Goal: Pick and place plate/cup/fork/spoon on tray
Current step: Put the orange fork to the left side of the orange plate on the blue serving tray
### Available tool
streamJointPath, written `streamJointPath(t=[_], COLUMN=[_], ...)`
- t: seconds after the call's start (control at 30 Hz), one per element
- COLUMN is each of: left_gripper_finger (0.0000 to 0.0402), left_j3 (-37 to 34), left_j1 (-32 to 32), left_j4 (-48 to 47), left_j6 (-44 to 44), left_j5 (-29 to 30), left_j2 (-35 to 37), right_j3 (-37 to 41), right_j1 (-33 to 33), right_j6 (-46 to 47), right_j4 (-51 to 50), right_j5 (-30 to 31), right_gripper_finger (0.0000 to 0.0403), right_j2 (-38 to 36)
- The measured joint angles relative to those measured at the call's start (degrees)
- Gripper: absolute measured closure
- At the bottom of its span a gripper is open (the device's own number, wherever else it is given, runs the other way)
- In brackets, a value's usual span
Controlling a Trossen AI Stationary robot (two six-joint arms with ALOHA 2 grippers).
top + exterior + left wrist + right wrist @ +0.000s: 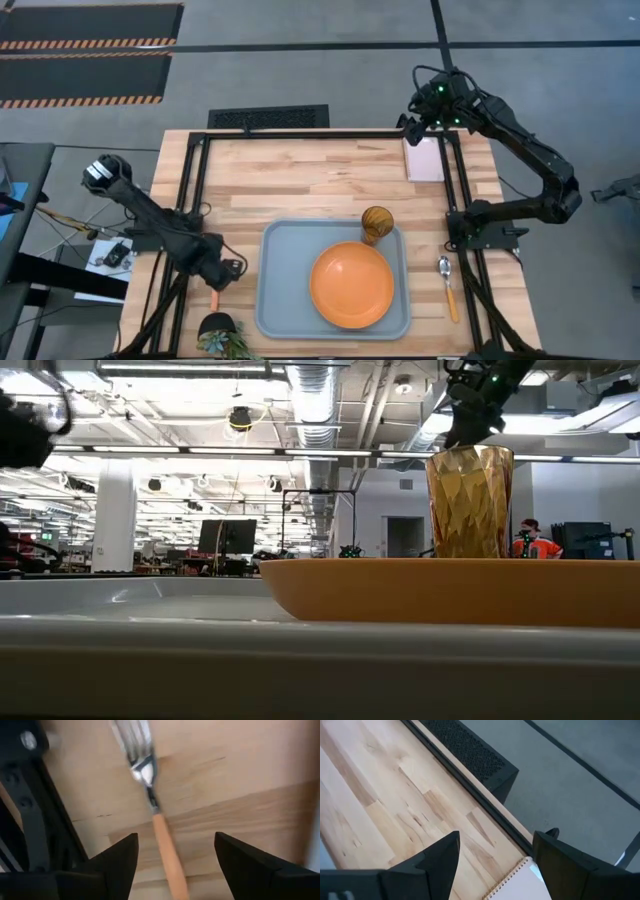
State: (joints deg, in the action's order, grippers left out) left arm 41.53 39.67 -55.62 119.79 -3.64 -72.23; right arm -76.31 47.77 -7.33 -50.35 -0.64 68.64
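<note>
The orange plate (351,285) and the amber ribbed cup (377,224) stand on the pale grey-blue tray (275,300). The spoon (447,283) lies on the table right of the tray. The fork (155,805) lies on the wood left of the tray; only its handle end (214,299) shows in the high view. My left gripper (175,857) is open above the fork, one finger on each side of the handle, not touching it. My right gripper (495,857) is open and empty, high over the table's far right corner.
A white pad (424,158) lies at the far right, under my right gripper. A small potted plant (222,335) stands at the near edge, close to my left gripper. Black frame rails (196,190) run along the table's left, far and right sides.
</note>
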Motion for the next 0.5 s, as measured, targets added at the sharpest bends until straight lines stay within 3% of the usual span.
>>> streamJointPath(t=[0.17,0.5], left_gripper_finger=[0.0163,0.0201], left_j3=[-7.1,-13.6], left_j1=[2.4,2.4], left_j4=[8.8,14.5], left_j6=[4.7,7.2], left_j5=[-0.1,-0.4], left_j2=[0.0,0.3], right_j3=[0.0,0.0], right_j1=[0.0,0.0], right_j6=[0.2,1.3], right_j4=[0.1,-0.1], right_j5=[0.0,0.0], right_gripper_finger=[0.0129,0.0129], right_j2=[0.0,0.0])
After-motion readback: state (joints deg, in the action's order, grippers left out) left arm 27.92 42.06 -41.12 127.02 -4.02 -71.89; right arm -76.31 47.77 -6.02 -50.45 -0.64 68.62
